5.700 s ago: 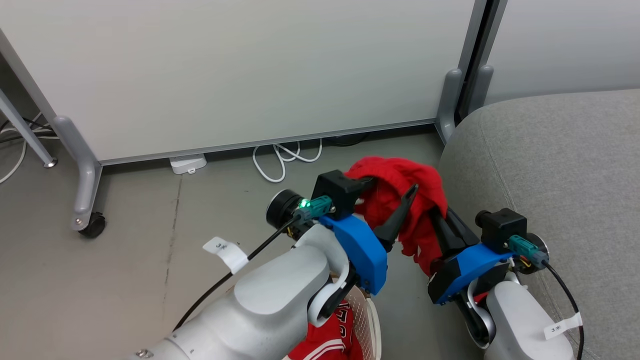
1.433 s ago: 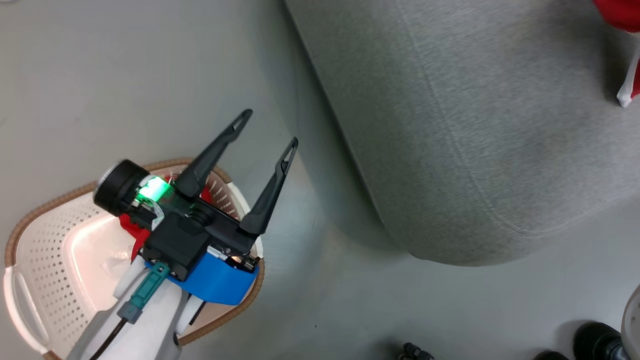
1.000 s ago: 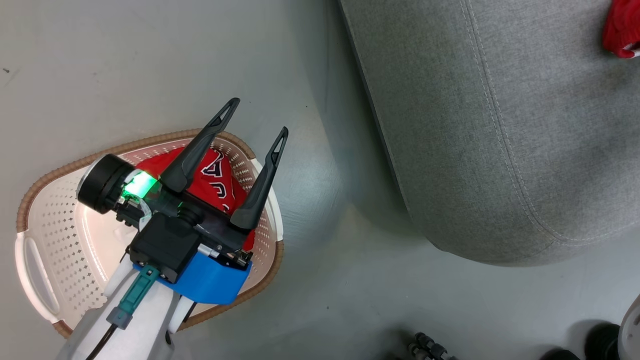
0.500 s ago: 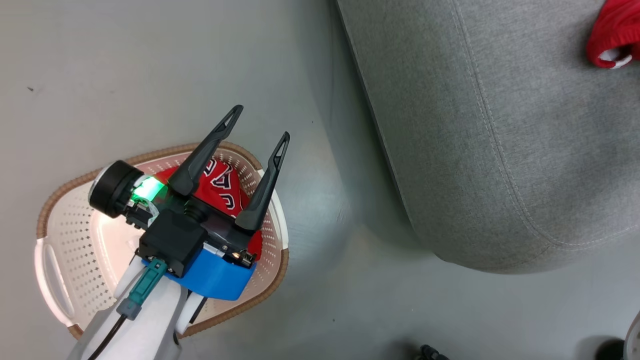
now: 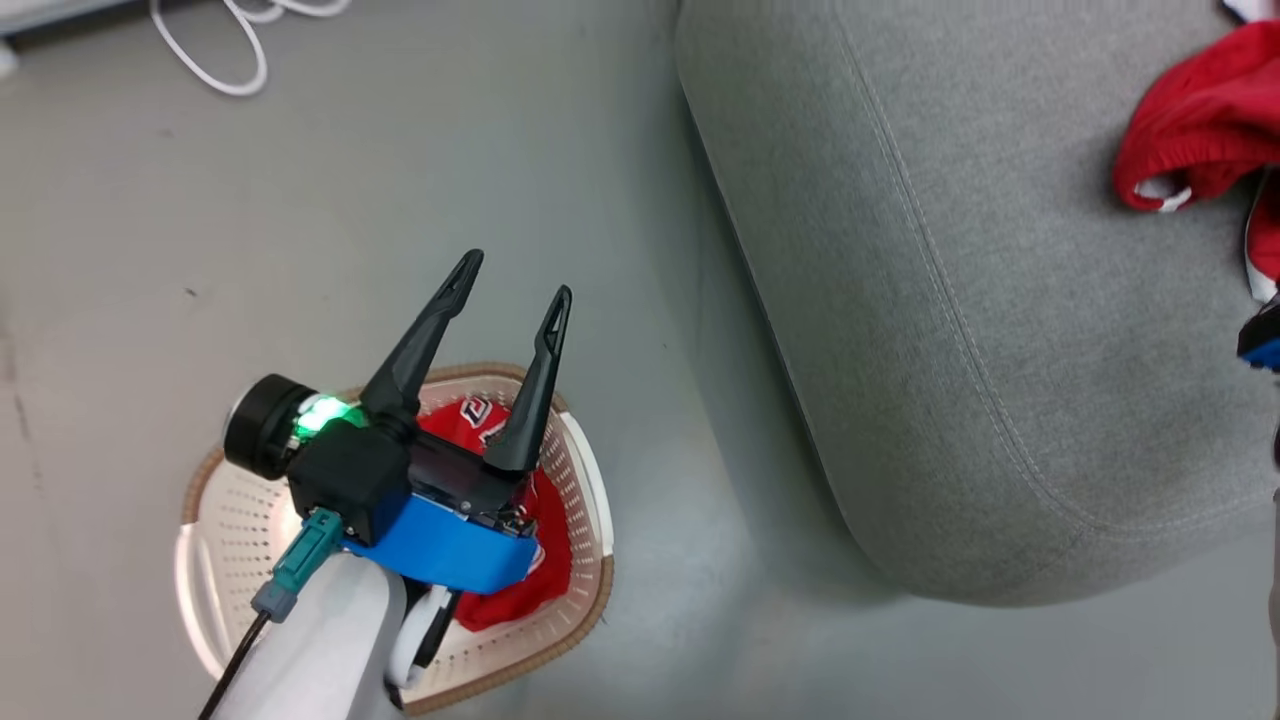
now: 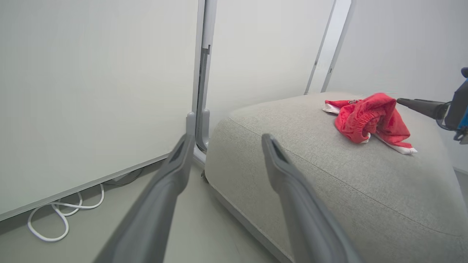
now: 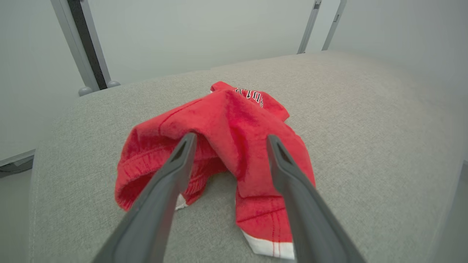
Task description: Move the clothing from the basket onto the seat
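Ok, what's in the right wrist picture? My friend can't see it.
A crumpled red garment with white trim lies on the wide grey seat. The two dark fingers of the right gripper rise from the bottom edge, spread apart in front of it. Pale wall panels stand behind.

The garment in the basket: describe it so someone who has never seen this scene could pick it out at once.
Left of the grey seat, a cream perforated basket stands on the floor. Bunched inside it, under the open left gripper, lies a red jersey with black-and-white lettering; the other red garment lies on the seat.
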Robot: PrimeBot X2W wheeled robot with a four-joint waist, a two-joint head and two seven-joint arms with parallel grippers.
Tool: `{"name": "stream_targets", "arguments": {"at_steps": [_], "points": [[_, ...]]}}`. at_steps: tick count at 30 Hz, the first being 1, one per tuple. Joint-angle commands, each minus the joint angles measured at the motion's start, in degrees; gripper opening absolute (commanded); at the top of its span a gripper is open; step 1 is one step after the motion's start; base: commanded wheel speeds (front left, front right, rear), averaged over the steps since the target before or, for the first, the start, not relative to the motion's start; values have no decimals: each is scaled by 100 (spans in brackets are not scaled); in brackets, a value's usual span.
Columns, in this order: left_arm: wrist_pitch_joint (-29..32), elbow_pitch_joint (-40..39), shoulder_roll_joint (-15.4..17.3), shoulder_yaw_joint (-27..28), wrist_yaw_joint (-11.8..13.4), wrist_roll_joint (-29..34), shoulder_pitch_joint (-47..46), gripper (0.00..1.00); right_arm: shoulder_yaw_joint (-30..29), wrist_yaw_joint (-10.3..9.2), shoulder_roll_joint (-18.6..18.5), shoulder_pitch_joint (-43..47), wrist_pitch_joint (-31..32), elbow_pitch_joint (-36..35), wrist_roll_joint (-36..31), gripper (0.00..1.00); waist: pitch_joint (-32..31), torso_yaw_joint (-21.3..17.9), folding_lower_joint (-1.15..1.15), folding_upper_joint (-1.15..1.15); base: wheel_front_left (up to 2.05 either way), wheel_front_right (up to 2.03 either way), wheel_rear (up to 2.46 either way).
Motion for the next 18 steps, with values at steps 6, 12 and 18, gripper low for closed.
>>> {"name": "stream_targets", "arguments": {"at_steps": [6, 12, 18], "points": [[-25, 377, -334, 179, -82, -75, 180, 100, 328, 3, 188, 714, -26, -489, 183, 100, -772, 421, 0, 0, 0, 0, 0], [-26, 653, -594, 421, -108, -103, 476, 100, 610, 3, 417, 1456, 79, -1152, 507, 100, -1350, 716, 0, 0, 0, 0, 0], [-26, 838, -761, 718, -134, -99, 853, 100, 821, 3, 581, 2226, 299, -1972, 719, 100, -1847, 1015, 0, 0, 0, 0, 0]]}}
